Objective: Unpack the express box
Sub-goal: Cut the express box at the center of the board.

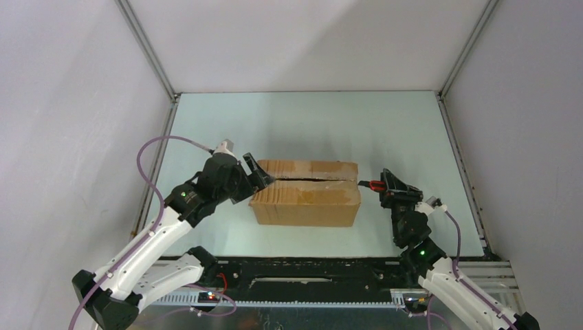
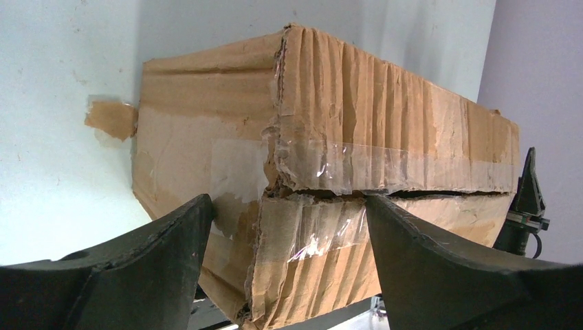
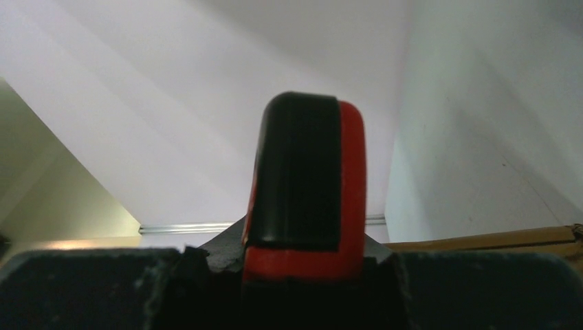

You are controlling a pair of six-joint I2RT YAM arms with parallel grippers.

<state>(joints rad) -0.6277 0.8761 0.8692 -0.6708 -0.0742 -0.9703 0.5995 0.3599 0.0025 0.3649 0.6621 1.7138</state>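
Observation:
The express box (image 1: 306,194) is a brown corrugated carton lying lengthwise mid-table, with its taped top seam (image 2: 440,193) slit open along the length. My left gripper (image 1: 256,176) is open at the box's left end. In the left wrist view its fingers (image 2: 158,254) straddle the near top corner of the box (image 2: 323,227), one by the end face and one at the seam. My right gripper (image 1: 385,187) sits just off the right end, shut on a red-and-black utility knife (image 3: 302,179) that points toward the box (image 3: 481,240).
A torn scrap of brown tape (image 2: 110,117) sticks out onto the table from the box's end. White enclosure walls and aluminium posts (image 1: 148,48) ring the pale table. The black base rail (image 1: 309,265) runs along the near edge.

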